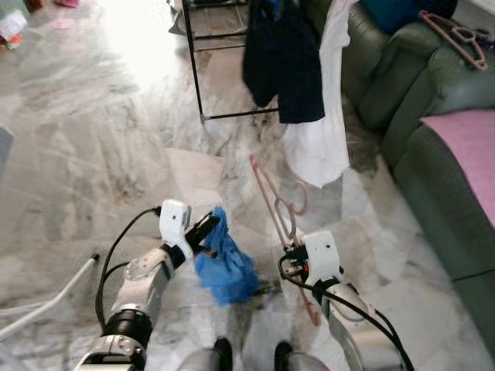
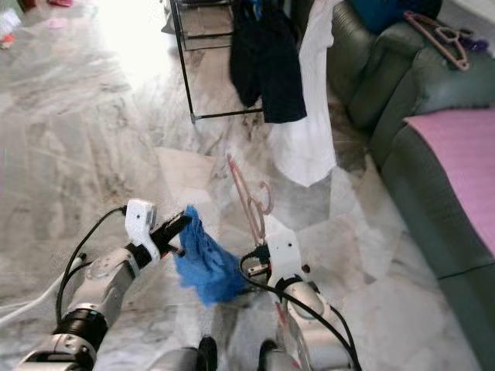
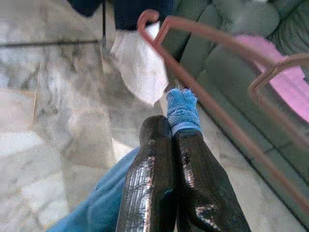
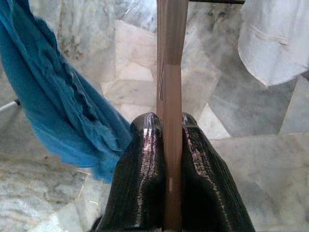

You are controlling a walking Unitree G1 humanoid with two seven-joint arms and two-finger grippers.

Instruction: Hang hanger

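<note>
Left eye view: green sofa (image 1: 402,85) far right; black drying rack (image 1: 195,69) far centre, dark and white garments (image 1: 309,93) hung on it. Blue cloth (image 1: 226,267) near centre, pinched by closed left end effector (image 1: 207,229). Pink hanger (image 1: 277,212) just right, clamped by right end effector (image 1: 292,249). Risk: hook snagging hung garments or blue cloth slipping on approach to rail.

Grey-veined marble floor (image 1: 93,154) bears the black rack's foot (image 1: 240,116) and green sofa (image 1: 433,178).
</note>
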